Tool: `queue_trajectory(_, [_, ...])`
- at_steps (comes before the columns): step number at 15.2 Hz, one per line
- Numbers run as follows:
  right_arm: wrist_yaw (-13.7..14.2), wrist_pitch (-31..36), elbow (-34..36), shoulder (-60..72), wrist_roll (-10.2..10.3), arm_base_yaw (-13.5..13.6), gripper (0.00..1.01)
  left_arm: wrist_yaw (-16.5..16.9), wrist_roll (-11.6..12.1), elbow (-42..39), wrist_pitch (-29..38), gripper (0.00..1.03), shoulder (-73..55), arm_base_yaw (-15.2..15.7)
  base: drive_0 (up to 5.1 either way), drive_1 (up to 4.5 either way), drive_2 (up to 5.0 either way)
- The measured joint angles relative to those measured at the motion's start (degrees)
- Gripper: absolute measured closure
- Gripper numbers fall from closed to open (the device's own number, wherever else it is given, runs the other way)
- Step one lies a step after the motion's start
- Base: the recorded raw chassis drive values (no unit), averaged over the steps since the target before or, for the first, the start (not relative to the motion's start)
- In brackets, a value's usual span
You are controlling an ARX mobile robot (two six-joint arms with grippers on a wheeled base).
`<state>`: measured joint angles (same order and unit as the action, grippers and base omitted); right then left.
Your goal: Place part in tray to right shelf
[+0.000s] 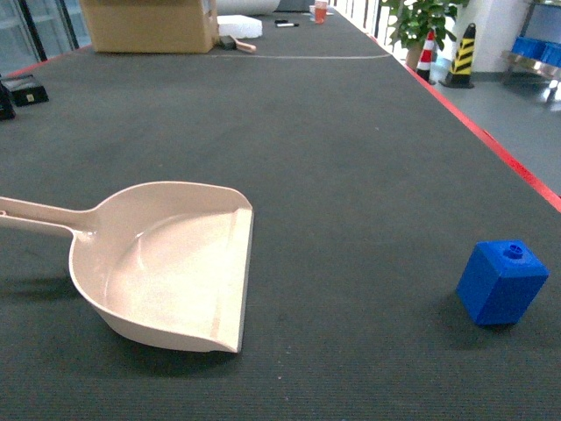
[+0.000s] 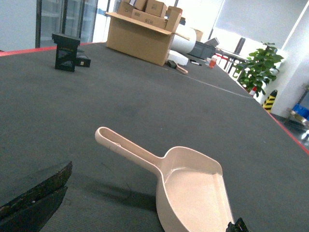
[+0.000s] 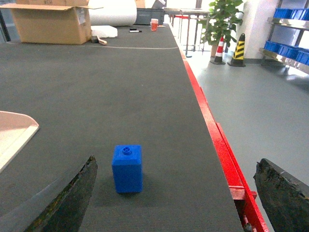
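Note:
The tray point(image 1: 166, 263), a beige dustpan-shaped scoop, lies empty on the dark mat at front left, its handle pointing left. The part point(image 1: 501, 282), a small blue block with one stud on top, stands on the mat at front right, well apart from the tray. Neither gripper shows in the head view. In the left wrist view my left gripper point(image 2: 154, 193) is open on the near side of the tray point(image 2: 193, 193). My right gripper point(image 3: 177, 159) is open wide, and the part point(image 3: 127, 168) stands just inside its left finger point(image 3: 72, 203), untouched. The right shelf point(image 3: 289, 53), a steel rack with blue crates, stands across the floor.
The table's red edge point(image 1: 491, 140) runs along the right, close to the part. A cardboard box point(image 1: 149, 24), a cup point(image 1: 320, 10) and black items point(image 1: 24, 88) sit at the far end. A plant and striped cones point(image 1: 462, 54) stand on the floor beyond.

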<state>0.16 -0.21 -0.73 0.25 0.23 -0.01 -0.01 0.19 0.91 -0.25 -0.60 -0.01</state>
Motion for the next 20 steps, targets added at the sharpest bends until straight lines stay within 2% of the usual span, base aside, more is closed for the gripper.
queue_trajectory(20, [0.0, 0.0, 0.0, 0.0, 0.0, 0.0, 0.03, 0.0, 0.0, 0.0, 0.0, 0.05, 0.0, 0.0, 0.0, 0.0, 0.0])
